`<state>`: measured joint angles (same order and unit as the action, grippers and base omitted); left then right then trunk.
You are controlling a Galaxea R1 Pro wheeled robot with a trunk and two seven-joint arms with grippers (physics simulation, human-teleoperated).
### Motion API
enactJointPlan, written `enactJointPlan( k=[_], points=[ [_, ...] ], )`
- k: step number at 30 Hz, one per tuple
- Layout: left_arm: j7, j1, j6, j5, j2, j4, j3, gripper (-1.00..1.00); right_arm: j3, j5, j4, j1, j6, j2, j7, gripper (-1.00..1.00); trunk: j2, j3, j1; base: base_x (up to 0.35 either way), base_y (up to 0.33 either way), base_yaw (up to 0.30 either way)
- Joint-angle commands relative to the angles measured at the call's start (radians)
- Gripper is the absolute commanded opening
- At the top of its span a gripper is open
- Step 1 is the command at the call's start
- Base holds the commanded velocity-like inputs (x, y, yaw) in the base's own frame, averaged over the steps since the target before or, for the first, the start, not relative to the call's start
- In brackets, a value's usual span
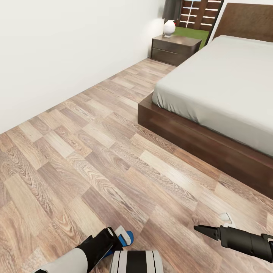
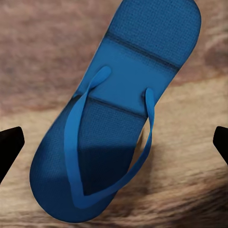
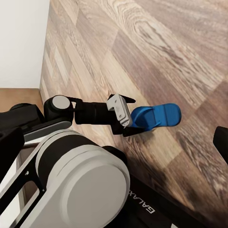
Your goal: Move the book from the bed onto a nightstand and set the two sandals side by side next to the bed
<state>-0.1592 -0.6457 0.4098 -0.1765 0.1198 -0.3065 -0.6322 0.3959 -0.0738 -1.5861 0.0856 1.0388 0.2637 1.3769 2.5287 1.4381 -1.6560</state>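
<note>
We see the left gripper [image 2: 114,142] spread wide over a blue sandal [image 2: 118,114] (its strap side up) lying on the floor [image 1: 94,144], well away from the bed [image 1: 212,94]. The right gripper [image 1: 201,229] hangs nearer the bed's foot; we cannot tell its spread. A nightstand [image 1: 174,49] beside the bed's head carries a lamp [image 1: 169,26].

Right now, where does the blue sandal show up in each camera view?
Head view: the sandal peeks out at the bottom edge, beside the left arm.
Left wrist view: it fills the centre, lying strap-up.
Right wrist view: right of centre, at the left gripper.
Shared landmark: the wood-plank floor.
</note>
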Motion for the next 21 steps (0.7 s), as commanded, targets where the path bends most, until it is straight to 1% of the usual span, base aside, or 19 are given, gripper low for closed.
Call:
enactJointPlan(
  k=[1,21],
  points=[
    [-0.006,0.000,0.004,-0.011,0.000,-0.002,0.001,1.00,0.000,-0.003,0.000,0.000,0.008,0.000,0.001,1.00,0.000,0.001,0.000,0.000,0.000,0.000],
    [-0.015,-0.001,0.004,-0.012,-0.003,-0.002,-0.001,1.00,0.000,-0.003,0.000,0.000,0.008,0.000,0.001,1.00,0.000,0.001,0.000,0.000,0.000,0.000]
  ],
)
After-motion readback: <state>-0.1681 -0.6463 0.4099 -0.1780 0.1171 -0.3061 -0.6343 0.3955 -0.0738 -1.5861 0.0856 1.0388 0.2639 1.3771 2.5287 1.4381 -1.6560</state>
